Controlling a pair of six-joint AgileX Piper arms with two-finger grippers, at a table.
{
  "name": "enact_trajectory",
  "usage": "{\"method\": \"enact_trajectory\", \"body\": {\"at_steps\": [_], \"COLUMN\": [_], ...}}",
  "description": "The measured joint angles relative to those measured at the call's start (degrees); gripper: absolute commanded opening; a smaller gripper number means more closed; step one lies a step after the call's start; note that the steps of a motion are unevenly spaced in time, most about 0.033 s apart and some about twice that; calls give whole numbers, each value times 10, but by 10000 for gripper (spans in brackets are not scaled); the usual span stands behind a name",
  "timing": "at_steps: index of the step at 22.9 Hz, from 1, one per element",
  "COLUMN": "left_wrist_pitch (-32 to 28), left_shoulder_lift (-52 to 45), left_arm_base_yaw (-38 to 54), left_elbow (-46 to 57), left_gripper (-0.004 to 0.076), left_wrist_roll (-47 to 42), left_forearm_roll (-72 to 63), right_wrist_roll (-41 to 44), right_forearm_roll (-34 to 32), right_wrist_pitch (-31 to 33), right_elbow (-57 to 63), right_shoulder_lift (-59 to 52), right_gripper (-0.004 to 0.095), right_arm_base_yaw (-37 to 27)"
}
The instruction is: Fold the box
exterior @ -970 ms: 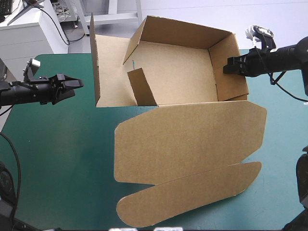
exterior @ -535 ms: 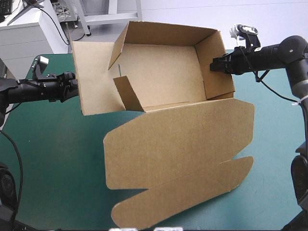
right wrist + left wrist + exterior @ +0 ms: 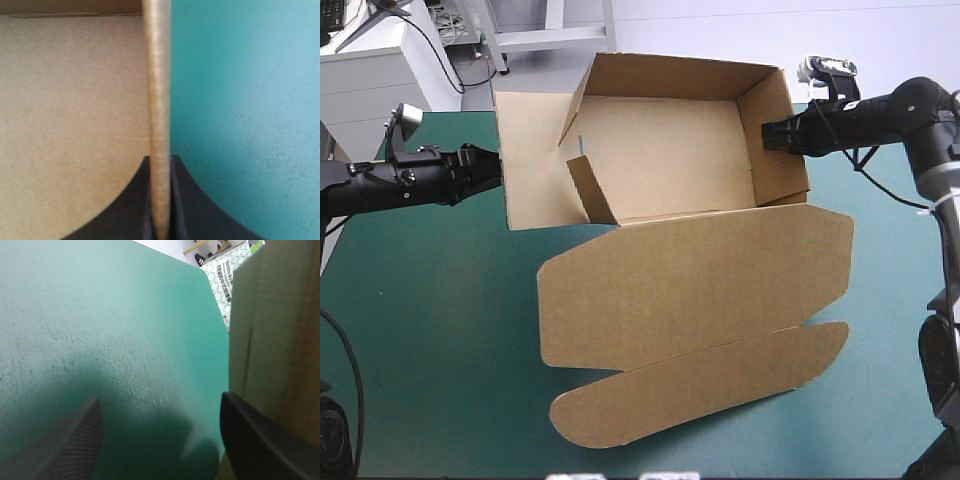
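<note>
From above, we see the brown box (image 3: pixel 670 140) at the far side of the teal-green cover (image 3: pixel 430 300), standing as an open tray. Its lid (image 3: pixel 695 285) sticks out in the air above the cover on the near side of the tray, with the rounded tuck flap (image 3: pixel 700 395) beyond that. On the tray's left end a large side flap (image 3: pixel 530 160) stands upright and swung outward, and a small tab (image 3: pixel 592 188) leans inside the tray just behind it. The left gripper (image 3: pixel 498 165) is at the outer face of that side flap, so the flap stands between it and the tray's inside. The right gripper (image 3: pixel 767 133) is clamped on the tray's right wall (image 3: pixel 782 155).

In the left wrist view, our two black fingers (image 3: pixel 65 440) stand wide apart with nothing between them but cover. One of them is against the side flap's brown face.

In the right wrist view, our fingers (image 3: pixel 125 210) are all but closed on the wall's edge, which rises straight ahead between them. The tray's floor (image 3: pixel 70 125) lies on one side of the wall and bare cover on the other.
</note>
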Motion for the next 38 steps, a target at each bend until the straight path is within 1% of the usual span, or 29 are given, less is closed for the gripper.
{"method": "enact_trajectory", "body": {"at_steps": [6,13,21,28,31,35,38], "left_wrist_pitch": [2,3,5,6,-3,-2,3], "left_shoulder_lift": [-31,-53,-78,-80,-83,-85,-85], "left_arm_base_yaw": [-5,-5,-6,-36,-64,-73,-78], "left_elbow": [0,0,0,0,0,0,0], "left_gripper": [473,473,473,473,473,473,473], "left_wrist_roll": [-1,-8,-12,-14,-14,-41,-73], "left_forearm_roll": [0,0,1,3,45,107,171], "right_wrist_roll": [19,31,58,63,63,64,89], "right_forearm_roll": [-2,-2,-1,0,-20,-43,-88], "right_wrist_pitch": [-44,-79,-101,-119,-147,-153,-164], "right_elbow": [0,0,0,0,0,0,0], "right_shoulder_lift": [36,57,75,87,93,93,93], "right_gripper": [-17,-17,-17,-17,-17,-16,-15], "right_arm_base_yaw": [55,107,128,174,192,204,231]}}
